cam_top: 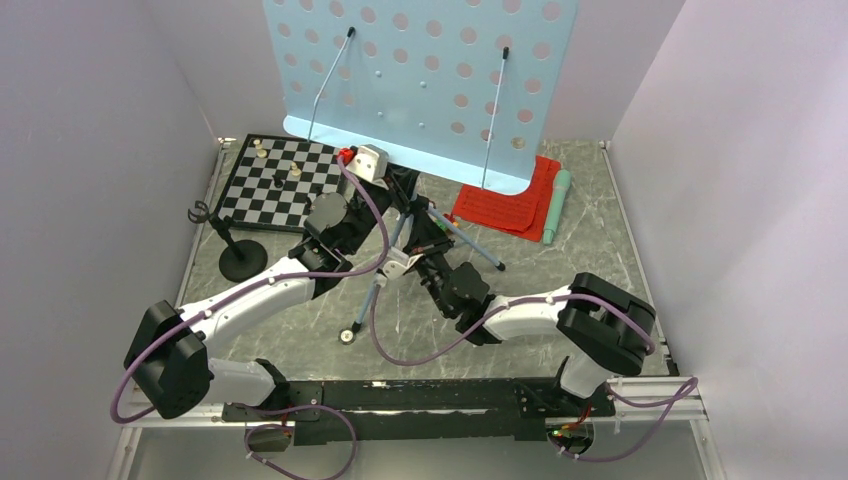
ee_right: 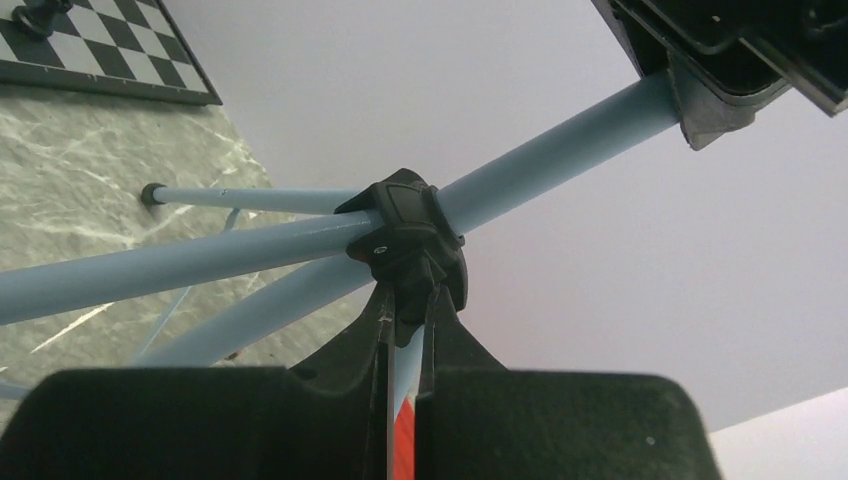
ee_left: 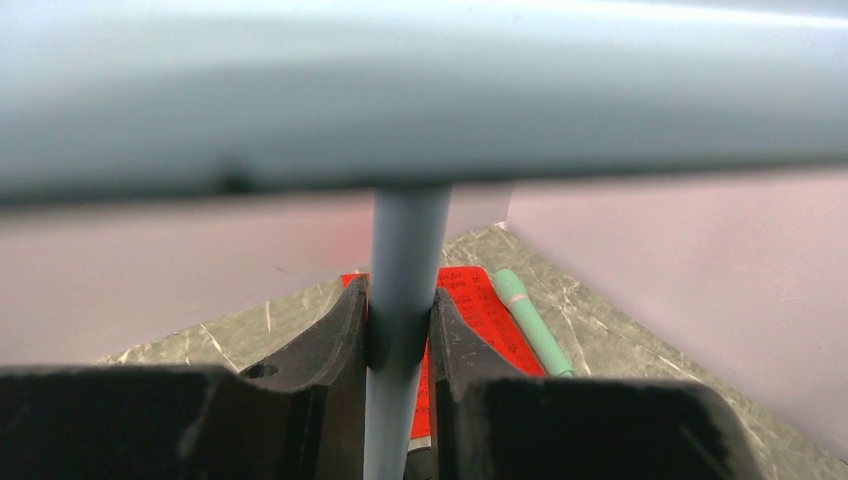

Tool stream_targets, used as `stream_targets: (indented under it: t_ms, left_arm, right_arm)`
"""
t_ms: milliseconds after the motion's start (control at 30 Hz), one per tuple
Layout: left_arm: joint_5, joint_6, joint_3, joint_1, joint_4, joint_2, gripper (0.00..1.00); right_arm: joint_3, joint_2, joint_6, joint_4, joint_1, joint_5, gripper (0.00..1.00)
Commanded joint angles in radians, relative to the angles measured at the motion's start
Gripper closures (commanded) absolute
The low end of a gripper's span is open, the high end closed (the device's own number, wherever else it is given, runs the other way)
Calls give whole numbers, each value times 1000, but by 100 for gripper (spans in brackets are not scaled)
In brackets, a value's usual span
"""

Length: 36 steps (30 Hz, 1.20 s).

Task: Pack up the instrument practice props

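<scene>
The light blue music stand [cam_top: 420,70] rises from the middle of the table [cam_top: 590,260]. Its perforated desk fills the top of the overhead view, and its tripod legs [cam_top: 470,245] are splayed below it. Both arms have hold of it.

The left gripper [ee_left: 400,312] is clamped on the stand's pole [ee_left: 405,240] just under the desk's lower edge. Only the left wrist camera makes this grip plain (from above, the arm's own wrist and cable cover the fingers). The right gripper [ee_right: 405,318] is pinched almost together on the underside of the black hub [ee_right: 405,230] where the legs meet. The right wrist view shows this, along with one leg's foot [ee_right: 152,192] down on the marbled surface. Overhead, that spot is only dark clutter among the legs.

To the stand's right rear, the red sheet-music pages [cam_top: 500,205] lie flat, partly covered overhead by the desk's corner. The mint-green microphone [cam_top: 556,205] lies just beside their right edge (the left wrist camera catches both past the pole).

The small black mic stand [cam_top: 240,262] stands upright at the left, well apart from the tripod and near the front corner of the chessboard [cam_top: 280,185]. The board holds a few pieces, and one corner of it also shows in the right wrist view.
</scene>
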Motion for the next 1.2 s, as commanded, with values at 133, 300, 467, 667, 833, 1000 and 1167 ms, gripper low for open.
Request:
stream_targets:
  t_ms: [133,300,467,667,833,1000,1167]
  left_arm:
    - [-46,-61,-31,-3,-72,12,100]
    - [-50,-59,-21,-3,-70,28,100]
    - [-59,-43,-1,-4,-76,35,100]
    - [-64,-35,14,-2,-66,37,100]
    - [-68,-26,16,-3,-60,34,100]
    - [-64,-31,6,-2,-49,22,100]
    - [-62,-29,-21,-3,-13,12,100]
  right_arm:
    - [107,-185,356,-461,-21,266,2]
    - [126,-349,647,-780,-7,203,0]
    - [131,-510,992,-1093,14,-8,0]
    - [-8,-639,1372,-1117,11,-164,0]
    - [-103,-717,1572,-1067,-19,-169,0]
    - [-123,-738,1857,-994,-280,-487,0]
    - [-106,-589,2213,-788,-592,-921,4]
